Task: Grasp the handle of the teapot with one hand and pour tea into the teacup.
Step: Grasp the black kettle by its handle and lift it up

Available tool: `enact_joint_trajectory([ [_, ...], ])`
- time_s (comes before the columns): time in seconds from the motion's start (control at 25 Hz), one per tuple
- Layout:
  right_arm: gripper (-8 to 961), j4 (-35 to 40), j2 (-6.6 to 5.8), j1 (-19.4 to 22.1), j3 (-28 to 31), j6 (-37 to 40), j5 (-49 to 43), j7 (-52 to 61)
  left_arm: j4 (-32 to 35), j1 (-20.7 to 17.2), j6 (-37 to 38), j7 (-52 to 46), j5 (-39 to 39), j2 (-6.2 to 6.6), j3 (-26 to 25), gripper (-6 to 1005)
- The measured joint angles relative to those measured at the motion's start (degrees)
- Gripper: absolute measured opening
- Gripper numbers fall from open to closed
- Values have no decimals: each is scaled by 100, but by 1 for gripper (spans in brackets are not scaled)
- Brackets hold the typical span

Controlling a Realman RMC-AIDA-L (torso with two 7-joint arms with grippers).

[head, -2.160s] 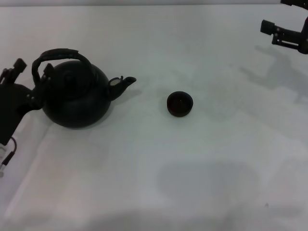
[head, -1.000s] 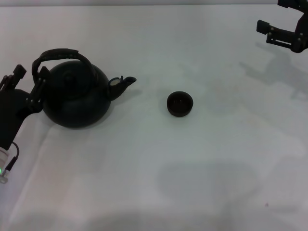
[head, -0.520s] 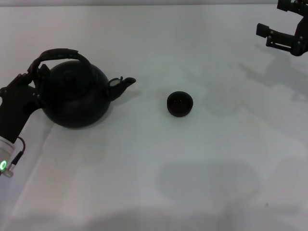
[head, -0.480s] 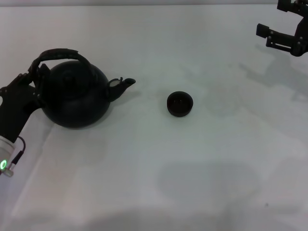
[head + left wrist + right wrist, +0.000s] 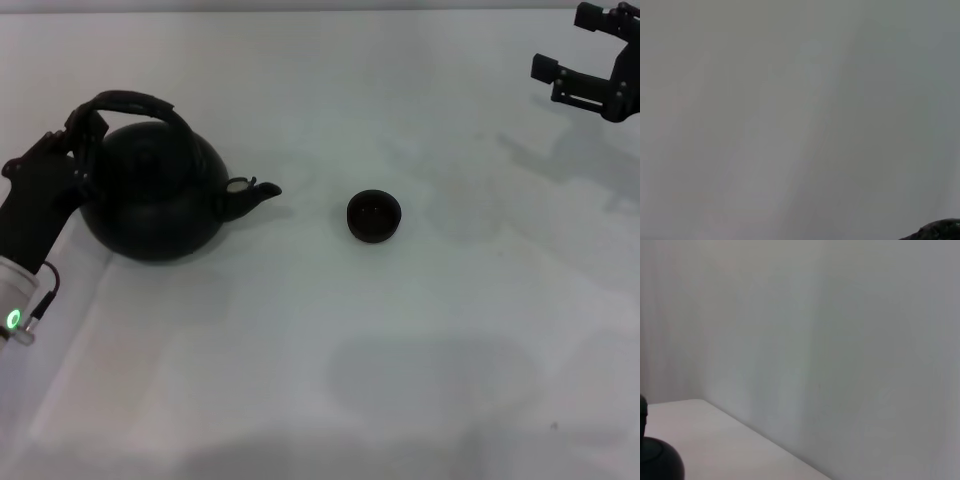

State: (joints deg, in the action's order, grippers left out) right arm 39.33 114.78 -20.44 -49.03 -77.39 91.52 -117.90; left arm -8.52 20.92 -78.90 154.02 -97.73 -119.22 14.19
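Head view, left gripper (image 5: 82,135): closing on the handle (image 5: 130,103) at its left end.
Head view, teapot (image 5: 155,190): sitting left on the table (image 5: 400,350), spout facing the teacup (image 5: 374,216), well apart.
Head view, right gripper (image 5: 585,60): hovering far right, fingers apart.
Left wrist view: showing a dark edge (image 5: 937,231), unidentifiable.
Right wrist view: showing a dark rounded shape (image 5: 657,460).

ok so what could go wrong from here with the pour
1. The left end effector sits at the far left end of the handle, not its top, so the teapot may swing or tip once lifted.
2. The teacup is tiny beside the pot and stands well clear of the spout, so tea could easily miss onto the white table.
3. Whether the grip is secure cannot be seen, so slipping is possible.
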Motion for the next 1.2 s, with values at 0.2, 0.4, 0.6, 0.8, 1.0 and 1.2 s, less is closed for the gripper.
enact_joint_trajectory([
  [0.2, 849, -37, 8, 27, 0, -12, 55, -10, 54, 171, 0, -193, 0, 24, -3, 153],
  [0.4, 848, -186, 9, 20, -6, -57, 257, -114, 424, 355, 30, -815, 65, 57, 43, 153],
  [0.6, 847, -362, 9, 27, -15, -160, 623, -235, 1136, 548, 175, -1749, 583, 53, 75, 153],
  [0.8, 846, -468, 8, 29, -2, -173, 810, -317, 1782, 648, 251, -2585, 1022, 32, 76, 152],
  [1.0, 845, -602, 15, -1, -17, -181, 914, -414, 2362, 756, 375, -3442, 1470, 21, 88, 152],
  [1.2, 845, -821, 22, -22, -60, -230, 1153, -621, 3095, 825, 621, -4457, 1627, 8, 727, 152],
])
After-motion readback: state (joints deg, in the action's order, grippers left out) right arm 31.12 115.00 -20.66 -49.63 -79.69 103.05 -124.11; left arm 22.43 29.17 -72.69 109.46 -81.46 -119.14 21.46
